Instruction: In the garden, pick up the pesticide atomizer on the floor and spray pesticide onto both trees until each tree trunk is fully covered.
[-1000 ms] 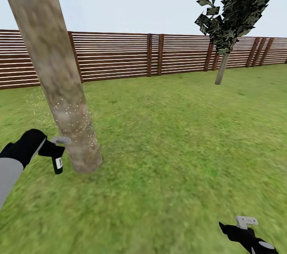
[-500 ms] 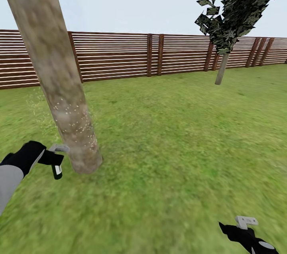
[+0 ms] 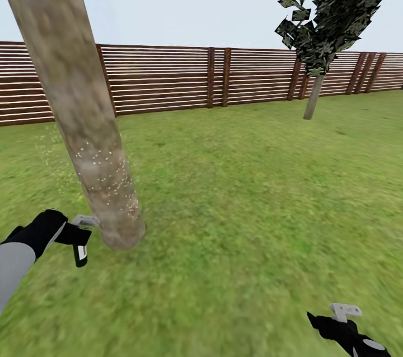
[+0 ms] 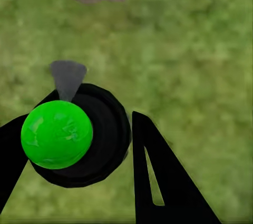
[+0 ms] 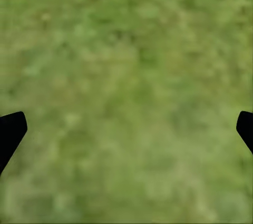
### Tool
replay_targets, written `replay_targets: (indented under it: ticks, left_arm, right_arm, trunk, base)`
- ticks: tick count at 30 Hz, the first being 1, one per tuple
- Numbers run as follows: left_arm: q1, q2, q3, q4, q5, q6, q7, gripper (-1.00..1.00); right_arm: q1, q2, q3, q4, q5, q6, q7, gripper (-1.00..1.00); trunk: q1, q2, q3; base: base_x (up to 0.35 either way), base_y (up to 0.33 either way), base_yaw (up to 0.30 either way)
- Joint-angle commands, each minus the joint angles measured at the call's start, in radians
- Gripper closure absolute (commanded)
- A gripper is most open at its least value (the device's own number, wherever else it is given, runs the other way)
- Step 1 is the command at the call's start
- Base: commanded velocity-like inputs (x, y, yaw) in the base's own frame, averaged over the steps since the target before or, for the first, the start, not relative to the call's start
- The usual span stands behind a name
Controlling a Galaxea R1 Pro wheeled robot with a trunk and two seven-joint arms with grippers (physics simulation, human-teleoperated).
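Green grass lawn [image 3: 252, 189], brown slat fence [image 3: 168, 77], speckled leaning tree trunk [image 3: 78, 94]

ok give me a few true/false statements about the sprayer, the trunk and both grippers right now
1. The left gripper holds the pesticide atomizer. True.
2. The right gripper is clamped on the tree trunk. False: it is open over bare grass, far from the trunk.
3. White pesticide specks dot the lower trunk. True.
4. The atomizer lies loose on the grass. False: it is gripped beside the trunk's base.
5. A wooden fence runs behind the lawn. True.
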Motion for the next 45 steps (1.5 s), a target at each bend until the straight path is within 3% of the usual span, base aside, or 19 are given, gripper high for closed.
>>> replay_targets:
  ticks: [1,5,15,34,36,39,43,45]
  left_arm:
    - [0.008,0.001,-0.001,-0.003,-0.009,0.001,-0.006,1.00]
    - [0.018,0.001,-0.001,-0.004,-0.005,0.001,0.032,1.00]
    - [0.019,0.001,0.000,-0.015,-0.002,0.002,0.037,1.00]
    - [0.034,0.001,0.002,-0.004,0.000,-0.001,0.043,1.00]
    - [0.076,0.001,0.002,-0.003,0.009,-0.061,0.043,1.00]
    - [0.150,0.004,0.002,-0.005,0.081,-0.139,0.042,1.00]
    - [0.178,0.007,0.001,-0.011,0.092,-0.150,0.038,1.00]
    - [0.190,0.010,0.002,-0.006,0.092,-0.198,0.037,1.00]
  right_arm:
    - [-0.001,0.001,-0.008,0.000,0.010,-0.004,0.007,-1.00]
    - [-0.001,0.001,-0.008,0.000,0.010,-0.005,0.007,-1.00]
    - [-0.001,0.002,-0.008,0.000,0.010,-0.004,0.007,-1.00]
    - [-0.001,0.003,-0.007,0.001,0.011,-0.005,0.007,-1.00]
    - [-0.001,0.004,-0.008,0.001,0.011,-0.005,0.007,-1.00]
    - [-0.001,0.004,-0.008,0.001,0.010,-0.006,0.007,-1.00]
    - [-0.001,0.004,-0.008,0.001,0.010,-0.006,0.006,-1.00]
    - [-0.001,0.004,-0.008,0.001,0.010,-0.006,0.006,-1.00]
  trunk:
    - [0.000,0.000,-0.001]
    - [0.000,0.000,-0.001]
    - [0.000,0.000,-0.001]
    - [0.000,0.000,-0.001]
    - [0.000,0.000,-0.001]
    - [0.000,0.000,-0.001]
    - [0.000,0.000,-0.001]
    - [0.000,0.000,-0.001]
  base:
    - [0.056,0.019,0.000]
    - [0.012,0.004,0.000]
    - [0.050,0.120,0.000]
    - [0.000,-0.199,0.000]
    - [0.000,-0.271,0.000]
    - [0.000,-0.271,0.000]
    - [-0.080,-0.266,0.000]
    - [-0.216,-0.217,0.000]
